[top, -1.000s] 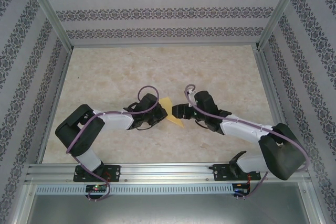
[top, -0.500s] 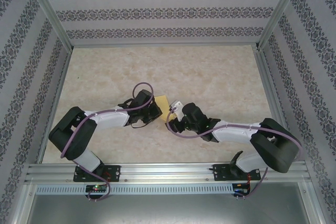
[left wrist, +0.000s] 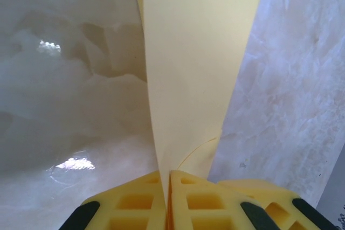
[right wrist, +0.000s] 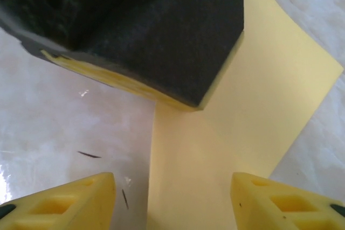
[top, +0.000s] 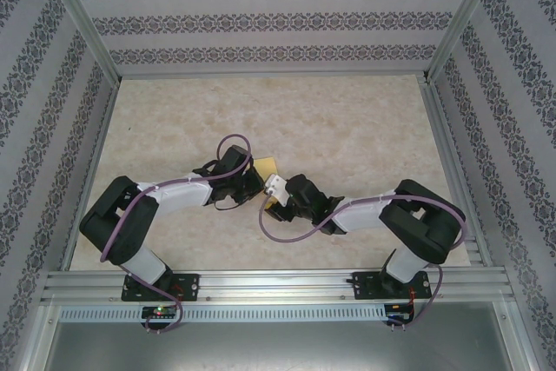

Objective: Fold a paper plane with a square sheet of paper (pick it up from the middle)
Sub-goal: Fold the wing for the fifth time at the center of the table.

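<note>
Currently: mid-fold.
We find the left hand (left wrist: pixel 169 187) clamped on the square sheet of paper (left wrist: pixel 199 52) at counter (left wrist: pixel 64 90) centre; the right hand (right wrist: pixel 172 181), wide open, straddles it, likely to pinch next.

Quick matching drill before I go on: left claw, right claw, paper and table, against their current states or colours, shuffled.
1. left claw
2. right claw
3. paper
4. table

A. beige, mottled
B. open, straddling the paper
C. shut on the paper
D. yellow, pinched at one end

Pairs: 1-C, 2-B, 3-D, 4-A
</note>
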